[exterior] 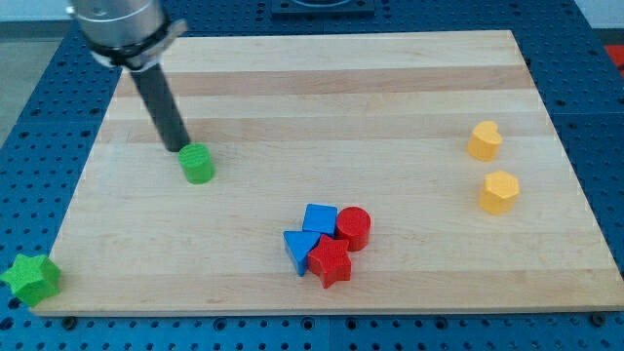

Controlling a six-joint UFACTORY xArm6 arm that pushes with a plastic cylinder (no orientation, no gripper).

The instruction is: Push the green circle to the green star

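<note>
The green circle (197,163) is a short green cylinder on the wooden board (322,97), left of centre. The green star (31,279) lies at the view's bottom left corner, at the very edge of the board. My tip (176,147) is at the end of the dark rod coming down from the view's top left. It stands just to the upper left of the green circle, touching it or nearly so.
A cluster of a blue cube (319,220), blue triangle (298,250), red cylinder (354,228) and red star (331,262) sits at the bottom centre. A yellow heart (484,140) and a yellow hexagon (499,191) lie at the right.
</note>
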